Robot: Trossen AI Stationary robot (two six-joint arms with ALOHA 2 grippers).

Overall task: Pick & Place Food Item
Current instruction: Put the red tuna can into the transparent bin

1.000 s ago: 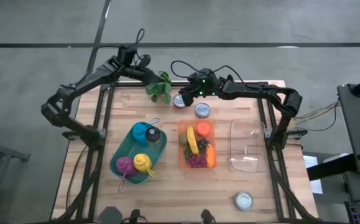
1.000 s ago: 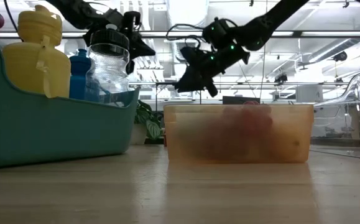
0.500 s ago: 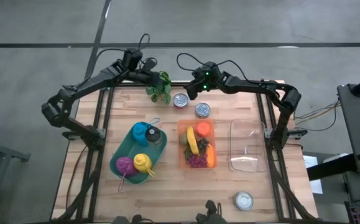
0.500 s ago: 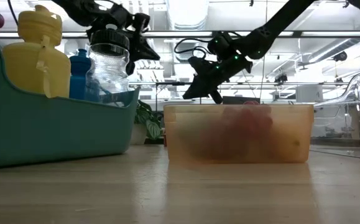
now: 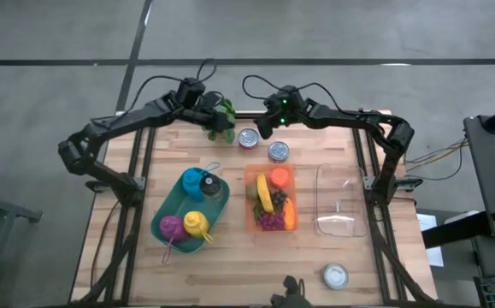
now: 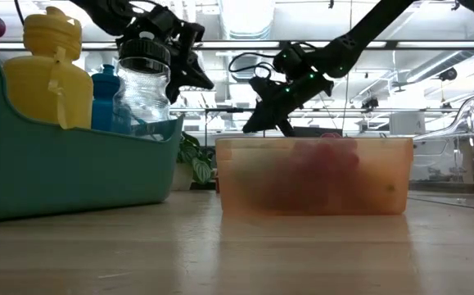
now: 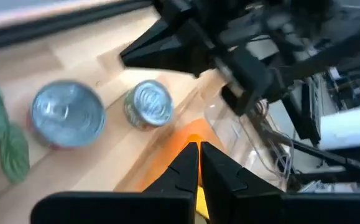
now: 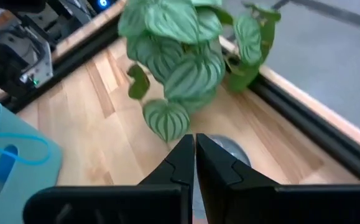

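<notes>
The orange bin point(image 5: 270, 198) holds a banana, an orange, grapes and other food, and rests on the table; it shows close in the low view point(image 6: 314, 176). My left gripper point(image 5: 217, 115) hangs nearly shut over the potted plant point(image 5: 222, 125) at the far edge. Its wrist view point(image 7: 198, 155) looks down on two tins point(image 7: 66, 115) point(image 7: 150, 104). My right gripper point(image 5: 264, 127) is shut, in the air just beyond the red-sided tin point(image 5: 248, 138). Its wrist view point(image 8: 194, 152) looks onto the plant point(image 8: 180, 62).
A second tin point(image 5: 279, 151) stands next to the first, and a third point(image 5: 335, 275) sits near the near edge. The teal tray point(image 5: 168, 205) holds several bottles left of the bin. A clear container point(image 5: 341, 201) lies to the bin's right.
My left gripper has moved a little nearer and lower over the plant. My right gripper has moved slightly toward the table's right and down. The left stayed nearly shut; the right closed.
</notes>
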